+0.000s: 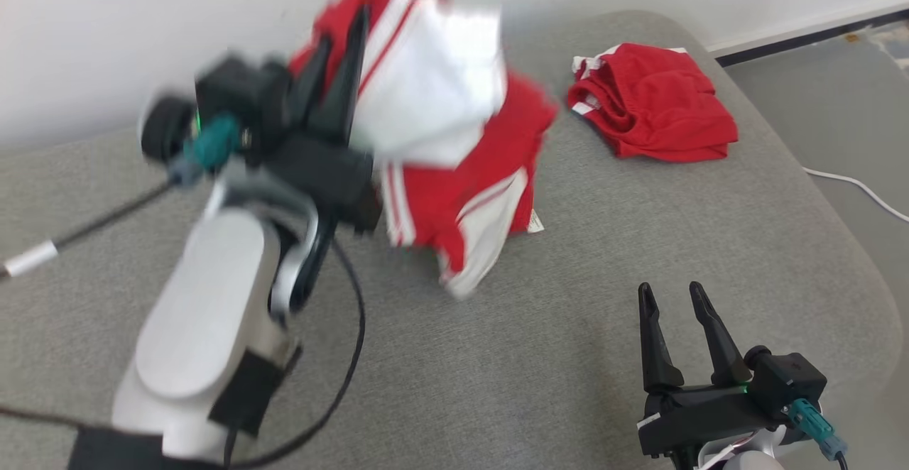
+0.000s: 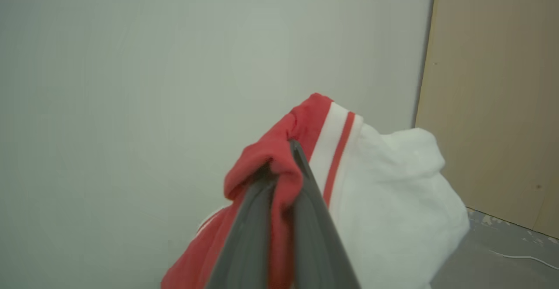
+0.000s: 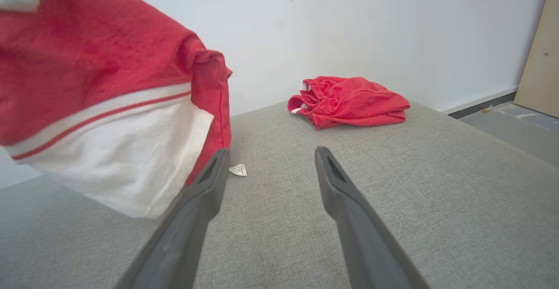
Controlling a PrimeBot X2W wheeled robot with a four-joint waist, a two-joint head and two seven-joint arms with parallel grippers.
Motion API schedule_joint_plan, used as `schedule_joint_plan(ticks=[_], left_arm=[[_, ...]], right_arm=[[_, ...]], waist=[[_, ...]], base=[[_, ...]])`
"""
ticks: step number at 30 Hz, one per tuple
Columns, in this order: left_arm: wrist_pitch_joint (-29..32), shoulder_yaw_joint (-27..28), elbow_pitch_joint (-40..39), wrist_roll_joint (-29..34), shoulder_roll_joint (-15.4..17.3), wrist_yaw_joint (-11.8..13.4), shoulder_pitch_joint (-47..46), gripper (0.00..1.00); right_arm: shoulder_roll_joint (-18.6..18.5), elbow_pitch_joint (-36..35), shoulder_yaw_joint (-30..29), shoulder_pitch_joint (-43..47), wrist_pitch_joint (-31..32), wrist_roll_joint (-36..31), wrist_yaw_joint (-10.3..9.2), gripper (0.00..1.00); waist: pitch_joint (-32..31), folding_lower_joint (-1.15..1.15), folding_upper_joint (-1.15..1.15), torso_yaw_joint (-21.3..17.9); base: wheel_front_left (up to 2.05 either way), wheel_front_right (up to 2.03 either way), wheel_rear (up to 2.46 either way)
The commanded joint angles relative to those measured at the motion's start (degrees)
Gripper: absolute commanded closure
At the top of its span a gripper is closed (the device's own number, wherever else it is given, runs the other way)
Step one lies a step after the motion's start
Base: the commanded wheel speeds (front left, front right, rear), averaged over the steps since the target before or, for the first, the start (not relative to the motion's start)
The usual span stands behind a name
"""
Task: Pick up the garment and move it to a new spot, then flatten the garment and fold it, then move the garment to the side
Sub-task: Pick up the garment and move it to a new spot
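The left gripper (image 1: 346,24) is raised over the grey cushioned surface (image 1: 568,356) in the head view, its dark fingers pressed together on an upper fold of the red and white garment (image 1: 440,86). The garment hangs from it in a loose bunch, and its lower edge looks to be near the fabric or just brushing it; blur makes that hard to tell. The right gripper (image 1: 671,289) sits low at the near right with its fingers spread and nothing between them, well apart from the hanging cloth. A second red garment (image 1: 653,101) lies crumpled at the far right of the surface. In the left wrist view, the left gripper (image 2: 279,158) shows a roll of red cloth pinched between its two fingers, with the garment (image 2: 393,201) spilling white to the right against a pale wall (image 2: 131,84). In the right wrist view, the right gripper (image 3: 271,151) points across the surface with its jaws apart. The garment (image 3: 96,75) hangs to its left, and a small white label (image 3: 238,170) dangles just beyond the left fingertip. This looks like the carry to a new spot. The next move probably calls for lowering the cloth onto open fabric, away from the second red garment (image 3: 349,101), and bringing the free gripper to an edge for spreading.
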Motion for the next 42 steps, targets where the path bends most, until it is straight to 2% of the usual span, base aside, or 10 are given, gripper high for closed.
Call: schedule_joint_plan(ticks=[1,7,16,17,18,19,20,25,31,42], left_arm=[[-0.9,0.5,0.6,-0.7,0.3,0.3,2.5,1.0],[-5.7,2.8,5.8,-2.9,1.5,2.0,12.3,1.0],[-11.3,5.4,13.9,-5.3,3.3,2.2,20.8,1.0],[-11.8,5.7,14.5,-5.4,3.4,2.2,21.4,0.96],[-12.2,5.8,15.0,-5.2,3.5,2.3,21.8,0.57],[-12.5,6.0,15.2,-5.0,3.6,2.4,22.0,0.09],[-12.9,6.3,15.3,-4.9,3.5,2.4,22.1,0.0],[-13.8,7.6,12.8,-3.6,3.4,2.3,22.1,0.0],[-13.8,10.4,5.5,-0.2,3.7,2.8,24.8,0.0],[-13.8,16.3,-7.6,6.0,4.6,3.3,35.2,0.0]], right_arm=[[0.2,0.2,0.2,0.1,-0.2,-0.1,-0.15,0.0],[0.2,1.1,-0.1,-0.6,-0.2,-1.1,-0.15,0.0],[0.2,2.5,1.1,-1.0,-0.3,-1.4,-0.15,0.0],[0.2,2.6,1.2,-1.1,-0.3,-1.3,-0.15,0.0],[0.2,2.7,1.2,-1.1,-0.3,-1.2,-0.15,0.0],[0.2,2.7,1.4,-1.2,-0.3,-1.1,-0.15,0.0],[0.2,2.7,1.5,-1.2,-0.3,-1.0,-0.15,0.0],[0.2,1.8,1.4,-0.5,-0.3,-1.2,-0.15,0.0],[0.2,0.1,0.7,0.4,-0.2,-1.5,-0.15,0.0],[0.2,-1.7,0.0,2.5,-0.2,-2.4,-0.15,0.0]], waist=[[0.2,0.0,0.0,0.8],[0.3,0.0,0.0,2.4],[-0.3,0.0,0.0,3.8],[-0.4,0.0,0.0,3.9],[-0.5,0.0,0.0,4.2],[-0.6,0.0,0.0,4.4],[-0.7,0.0,0.0,4.7],[-1.7,0.0,0.0,6.9],[-3.0,0.0,0.0,9.2],[-5.4,0.0,0.0,13.0]], base=[[0.0,0.0,0.0],[0.0,0.0,0.0],[0.0,0.0,0.0],[0.0,0.0,0.0],[0.0,0.0,0.0],[0.0,0.0,0.0],[0.0,0.0,0.0],[0.0,0.0,0.0],[0.0,0.0,0.0],[0.0,0.0,0.0]])
